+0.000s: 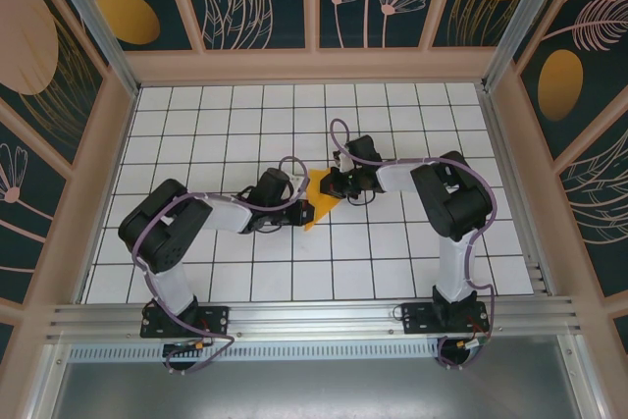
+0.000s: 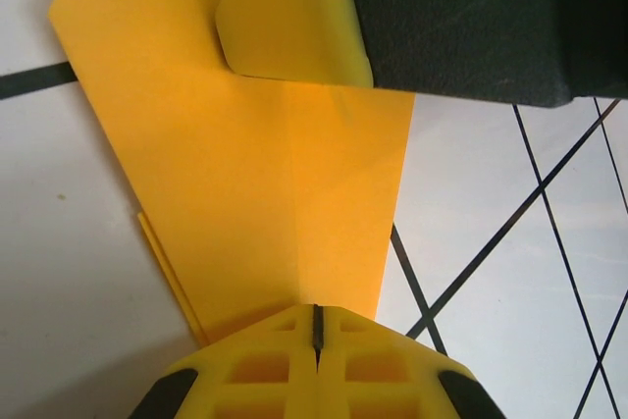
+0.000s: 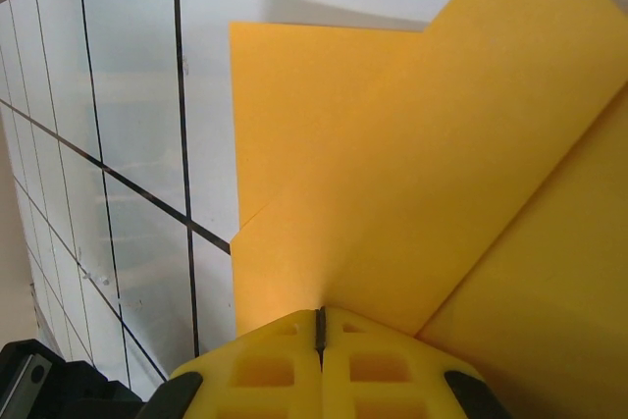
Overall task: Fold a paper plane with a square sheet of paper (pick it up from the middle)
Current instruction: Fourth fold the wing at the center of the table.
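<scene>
Looks mid-fold: the square sheet of paper [image 1: 322,203], partly folded, lies mid-counter [image 1: 196,125] with the left tool [image 2: 316,326] and right tool [image 3: 319,326] both closed tight, tips against it (pinching or just pressing, can't tell), so next probably needs a careful crease.

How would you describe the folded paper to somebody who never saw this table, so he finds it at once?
Start from the white gridded table. Near its centre, where the left arm and right arm meet, lies the folded paper. It is a pointed, orange-yellow sheet, while its neighbours are white tiles and black arms.
</scene>
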